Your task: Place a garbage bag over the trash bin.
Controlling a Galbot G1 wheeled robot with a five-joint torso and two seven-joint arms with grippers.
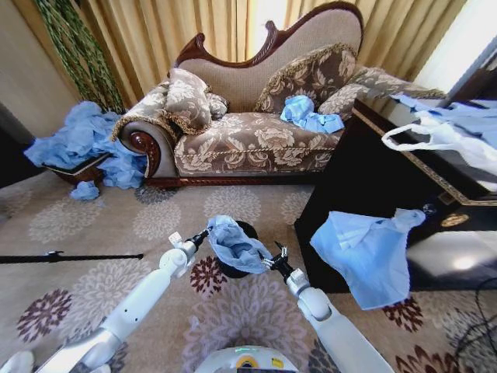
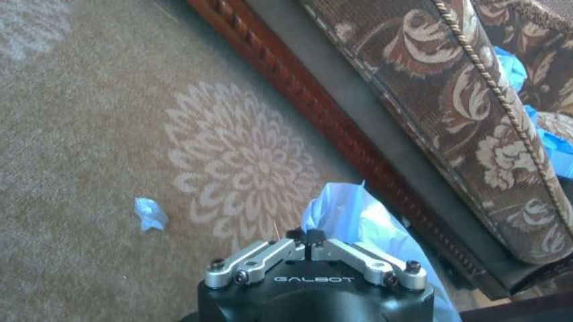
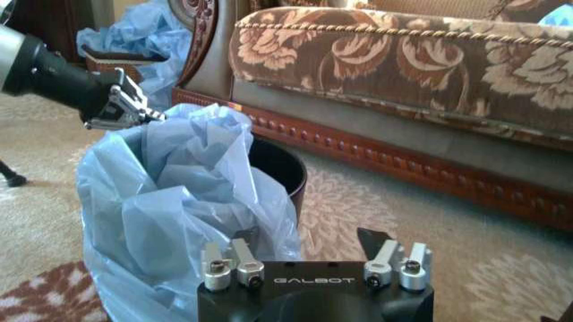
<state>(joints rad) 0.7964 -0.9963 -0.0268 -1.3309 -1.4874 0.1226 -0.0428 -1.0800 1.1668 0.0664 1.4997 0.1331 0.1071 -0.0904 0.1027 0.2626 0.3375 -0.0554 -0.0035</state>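
Left gripper (image 1: pixel 206 231) pinches garbage bag (image 1: pixel 233 245) over trash bin (image 1: pixel 250 231) (right gripper (image 1: pixel 271 263) spread)

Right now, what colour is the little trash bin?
Black; the trash bin shows best in the right wrist view.

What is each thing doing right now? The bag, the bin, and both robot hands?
garbage bag: crinkled, draped over the near side of the bin, held up at its edge.
trash bin: upright on the carpet, far rim uncovered.
left gripper: fingers shut on the bag's edge.
right gripper: fingers open, beside the bag.
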